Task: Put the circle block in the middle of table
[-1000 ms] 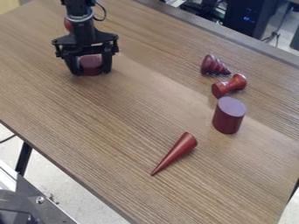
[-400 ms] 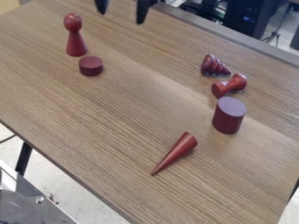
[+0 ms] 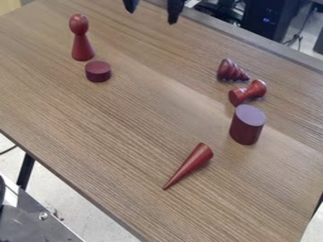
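Note:
At the top edge of the camera view, the gripper hangs over the table's far side, its two fingertips wide apart with nothing between them. The circle block, a short dark red disc, lies flat on the wooden table in the upper left part, below and left of the gripper and well apart from it.
A red pawn-like piece stands just behind the disc. To the right are a ridged cone, a spool-shaped piece and an upright cylinder. A smooth red cone lies nearer the front edge.
The gripper was down around the disc, then rose away from it toward the top edge and has since shifted a little to the right. The disc has stayed in place.

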`<action>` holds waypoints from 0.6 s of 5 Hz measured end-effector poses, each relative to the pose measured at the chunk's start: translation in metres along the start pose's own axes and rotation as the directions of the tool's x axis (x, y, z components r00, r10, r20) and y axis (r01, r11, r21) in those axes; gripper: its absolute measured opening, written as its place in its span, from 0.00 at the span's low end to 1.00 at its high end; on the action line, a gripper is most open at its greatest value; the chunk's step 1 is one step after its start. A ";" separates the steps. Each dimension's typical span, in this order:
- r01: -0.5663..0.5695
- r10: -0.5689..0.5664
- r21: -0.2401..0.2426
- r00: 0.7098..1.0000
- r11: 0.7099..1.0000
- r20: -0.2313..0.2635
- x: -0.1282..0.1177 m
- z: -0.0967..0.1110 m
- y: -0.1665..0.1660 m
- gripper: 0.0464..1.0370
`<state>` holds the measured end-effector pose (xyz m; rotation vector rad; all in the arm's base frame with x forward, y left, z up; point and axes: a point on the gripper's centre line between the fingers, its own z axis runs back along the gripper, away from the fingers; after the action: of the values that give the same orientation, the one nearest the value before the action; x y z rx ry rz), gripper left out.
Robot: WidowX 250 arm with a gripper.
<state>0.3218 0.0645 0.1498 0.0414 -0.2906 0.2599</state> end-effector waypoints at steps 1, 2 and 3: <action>0.002 -0.004 -0.036 0.998 0.999 -0.056 -0.006 -0.015 -0.003 0.96; 0.000 -0.005 -0.050 0.994 0.999 -0.113 -0.011 -0.031 -0.004 0.96; 0.000 -0.006 -0.048 0.993 0.999 -0.121 -0.012 -0.033 -0.003 0.96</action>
<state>0.3209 0.0608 0.1147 -0.0211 -0.1763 0.2511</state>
